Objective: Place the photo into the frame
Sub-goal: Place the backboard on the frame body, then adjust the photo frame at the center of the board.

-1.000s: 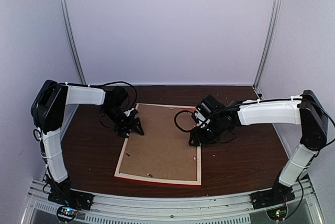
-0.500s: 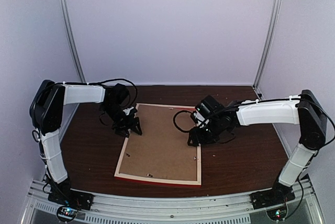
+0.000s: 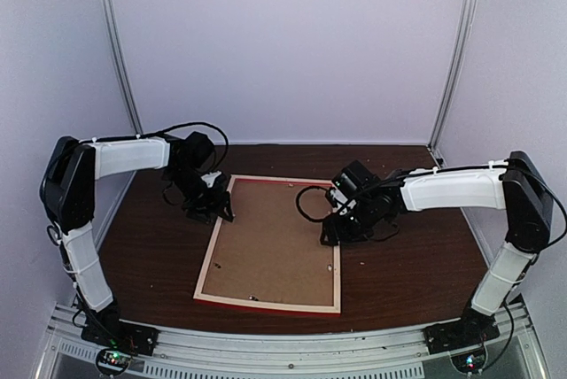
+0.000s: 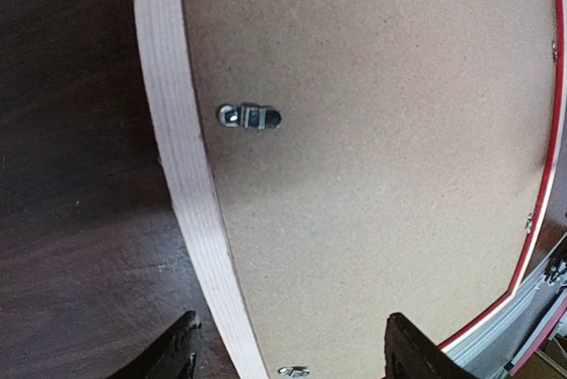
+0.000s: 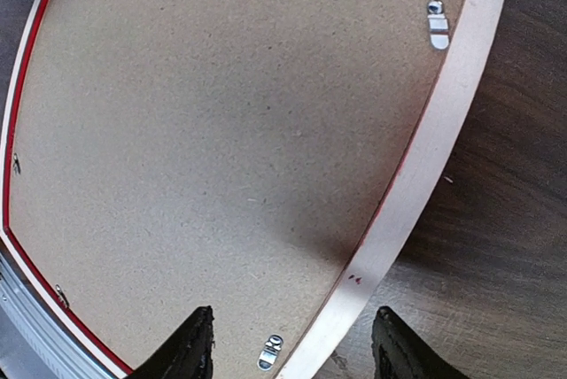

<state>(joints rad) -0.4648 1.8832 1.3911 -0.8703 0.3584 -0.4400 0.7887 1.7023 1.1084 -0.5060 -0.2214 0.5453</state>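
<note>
The frame (image 3: pixel 209 266) lies face down mid-table, pale wood back up, red outer edge showing at the front. A plain brown backing board (image 3: pixel 275 251) fills it, with small metal tabs (image 4: pixel 251 117) along the rim. The photo is hidden. My left gripper (image 3: pixel 213 211) is open over the frame's far-left rail (image 4: pixel 182 175), its jaws straddling rail and board (image 4: pixel 372 149). My right gripper (image 3: pixel 330 235) is open over the right rail (image 5: pixel 443 131), jaws on either side of it, a tab (image 5: pixel 269 351) between them. Neither holds anything.
Dark wood table (image 3: pixel 151 264) enclosed by white walls at the back and sides. A metal rail (image 3: pixel 292 348) runs along the near edge by the arm bases. A small loose bit (image 3: pixel 361 261) lies right of the frame.
My left gripper has moved back and left along the frame's left rail toward its far corner. The right gripper has barely moved. The frame stays put.
</note>
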